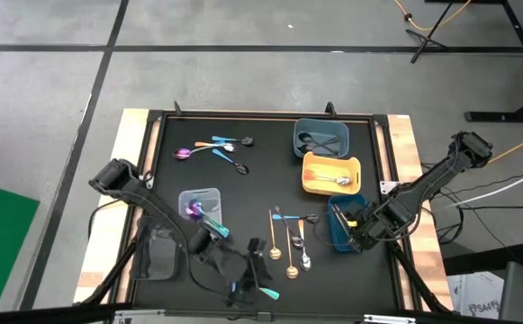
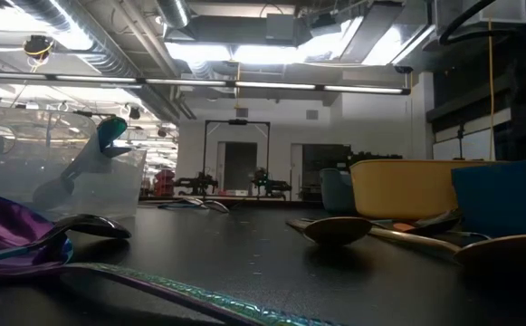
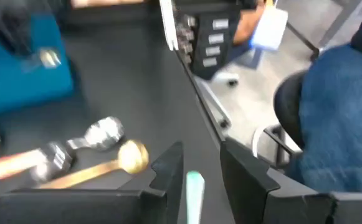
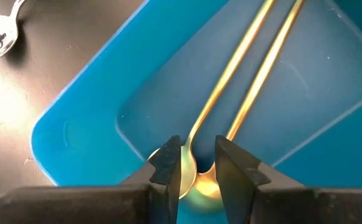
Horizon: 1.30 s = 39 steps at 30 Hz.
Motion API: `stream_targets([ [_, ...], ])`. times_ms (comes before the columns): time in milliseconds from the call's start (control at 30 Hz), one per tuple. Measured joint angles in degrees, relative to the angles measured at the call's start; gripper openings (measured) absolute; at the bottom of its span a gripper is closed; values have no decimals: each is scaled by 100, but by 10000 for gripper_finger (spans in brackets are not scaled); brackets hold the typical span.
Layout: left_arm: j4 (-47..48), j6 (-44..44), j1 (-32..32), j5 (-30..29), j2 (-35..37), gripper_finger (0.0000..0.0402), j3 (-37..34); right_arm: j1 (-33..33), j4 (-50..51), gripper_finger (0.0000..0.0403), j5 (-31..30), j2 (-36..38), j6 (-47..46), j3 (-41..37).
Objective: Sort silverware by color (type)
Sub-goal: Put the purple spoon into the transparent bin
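Right end effector (image 4: 193,163) over blue tray (image 4: 75,134), part open and empty

Low view dim, backlit by ceiling lights (image 2: 244,50). Left wrist view motion-blurred; glare on near spoon (image 2: 9,231), which is out of focus.

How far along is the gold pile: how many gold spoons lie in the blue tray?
2. Both lie side by side in the blue tray, handles parallel: one spoon has its bowl at the right gripper, the other is beside it. More may be hidden.
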<state>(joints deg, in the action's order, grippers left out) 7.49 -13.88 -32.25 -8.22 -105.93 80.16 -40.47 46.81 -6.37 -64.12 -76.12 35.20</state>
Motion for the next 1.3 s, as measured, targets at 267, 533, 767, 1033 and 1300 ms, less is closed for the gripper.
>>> stream_targets([
  [267, 498, -876, -277, 230, -358, 100, -2, 0, -15, 85, 0, 0, 0, 0],
  [533, 774, -1008, -415, 238, -775, 100, -2, 0, -26, 85, -2, 0, 0, 0],
  [767, 1344, -1015, -400, 244, -922, 100, -4, 0, -28, 85, -2, 0, 0, 0],
  [1033, 1505, -1015, -376, 148, -955, 100, -2, 0, -28, 85, -2, 0, 0, 0],
  [1300, 1514, -1004, -341, 126, -1201, 100, -4, -2, -27, 85, -2, 0, 0, 0],
])
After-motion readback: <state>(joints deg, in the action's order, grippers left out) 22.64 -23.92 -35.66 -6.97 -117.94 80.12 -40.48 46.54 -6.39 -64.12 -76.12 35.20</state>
